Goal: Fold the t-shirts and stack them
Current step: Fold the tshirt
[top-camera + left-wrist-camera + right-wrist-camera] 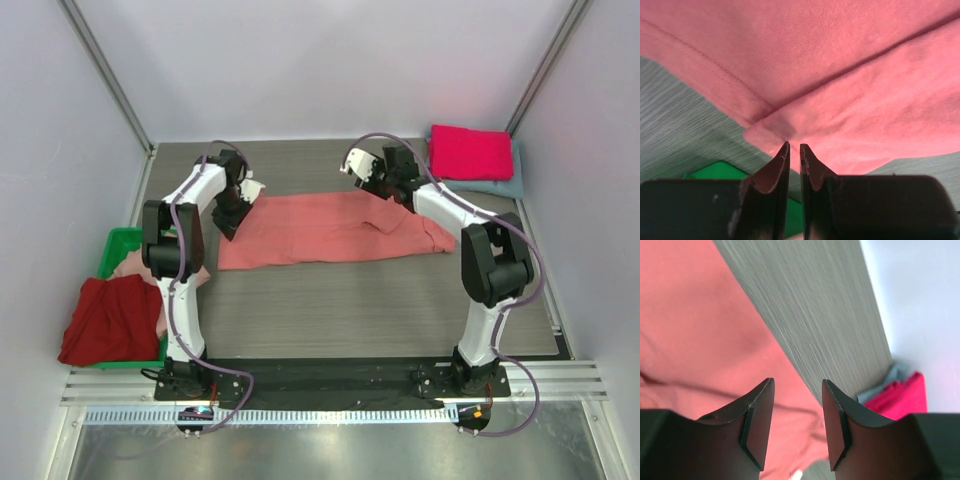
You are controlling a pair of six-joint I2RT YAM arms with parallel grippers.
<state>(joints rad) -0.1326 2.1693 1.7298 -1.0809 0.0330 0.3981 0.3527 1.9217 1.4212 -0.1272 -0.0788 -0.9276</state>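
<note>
Nearest the left wrist lens, the left claw (795, 146) is seen drawn narrow, with only a thin slit left between its dark fingers. Their tips are set right at a folded corner of the salmon shirt (840, 75); whether cloth is caught there cannot be told. The right claw (797, 382) is held wide, with nothing between its fingers, above the far edge of the salmon shirt where it meets the bare bench (815, 305).

Seen from above, the salmon shirt is spread flat across the middle of the bench, stretched from 9 o'clock to 3 o'clock, with its right end bunched a little. The left claw is placed at its left end. The right claw is placed over the far edge, toward the right end.

At 1 o'clock a folded magenta shirt (470, 152) is stacked on a grey-blue shirt (508, 186). At 8 o'clock a dark red shirt (105, 320) is draped over the front of a green bin (118, 240), with a pale pink shirt (132, 265) lying in it.
</note>
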